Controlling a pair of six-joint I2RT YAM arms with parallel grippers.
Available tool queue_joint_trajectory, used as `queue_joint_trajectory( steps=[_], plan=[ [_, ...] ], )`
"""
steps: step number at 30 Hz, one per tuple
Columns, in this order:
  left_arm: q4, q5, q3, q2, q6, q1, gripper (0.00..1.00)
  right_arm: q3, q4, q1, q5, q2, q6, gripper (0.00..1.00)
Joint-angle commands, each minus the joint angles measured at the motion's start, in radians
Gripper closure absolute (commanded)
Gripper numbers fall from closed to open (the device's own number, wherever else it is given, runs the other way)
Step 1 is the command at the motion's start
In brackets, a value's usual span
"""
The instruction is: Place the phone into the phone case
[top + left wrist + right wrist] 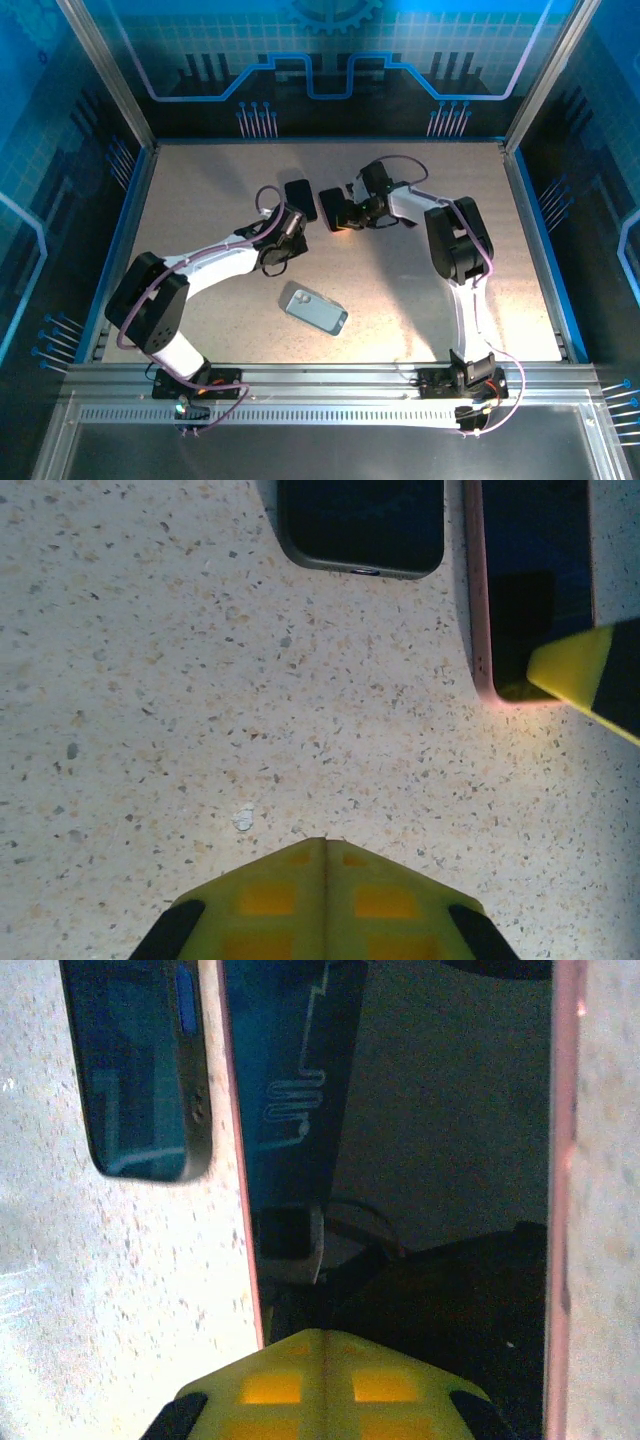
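Mostly the pink-rimmed, black-glass phone [420,1160] is cut off in the right wrist view. It lies flat near table centre, long axis twelve to six. At its nine o'clock lies a dark slab [360,525], identity unclear. The left gripper [322,842] and right gripper [322,1335] are both clenched empty, the right over the screen.

Black-and-white arms [215,262], purple cables [259,197], yellow pincer fingers [270,900] (orange squares)

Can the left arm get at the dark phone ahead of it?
Probably yes: only bare table lies between the shut left gripper and the dark phone. The right gripper sits aside, over the pink-edged phone.
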Motion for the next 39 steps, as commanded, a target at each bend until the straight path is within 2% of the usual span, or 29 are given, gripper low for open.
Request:
queue_joint_trajectory(
  steps=[1, 12, 14, 18, 19, 22, 24, 30, 39],
  plan=[
    [-0.042, -0.028, -0.023, -0.041, -0.004, 0.009, 1.00, 0.070, -0.044, -0.006, 0.055, 0.092, -0.026, 1.00],
    [-0.065, -0.046, -0.064, -0.095, -0.016, 0.009, 1.00, 0.239, -0.068, -0.006, 0.039, 0.210, -0.011, 1.00],
    [-0.066, -0.046, -0.065, -0.103, -0.017, 0.009, 1.00, 0.225, -0.037, -0.007, 0.022, 0.181, -0.016, 1.00],
    [-0.061, -0.047, -0.078, -0.128, -0.010, 0.009, 1.00, 0.120, 0.054, -0.015, -0.006, 0.006, -0.027, 0.99],
    [-0.054, -0.046, -0.085, -0.140, -0.008, 0.008, 1.00, 0.086, 0.069, -0.021, -0.014, -0.043, -0.034, 0.94],
    [-0.020, -0.043, -0.114, -0.173, -0.003, 0.007, 1.00, 0.029, 0.071, -0.059, -0.030, -0.154, -0.045, 0.68],
    [0.002, -0.042, -0.130, -0.192, 0.003, 0.006, 1.00, 0.015, 0.032, -0.101, -0.054, -0.186, -0.057, 0.60],
    [0.014, -0.033, -0.140, -0.196, 0.020, -0.007, 1.00, -0.049, -0.059, -0.244, 0.052, -0.218, -0.105, 0.51],
    [0.069, -0.004, -0.116, -0.128, 0.046, -0.073, 1.00, 0.021, -0.167, -0.367, 0.234, -0.140, -0.173, 0.50]
  ],
)
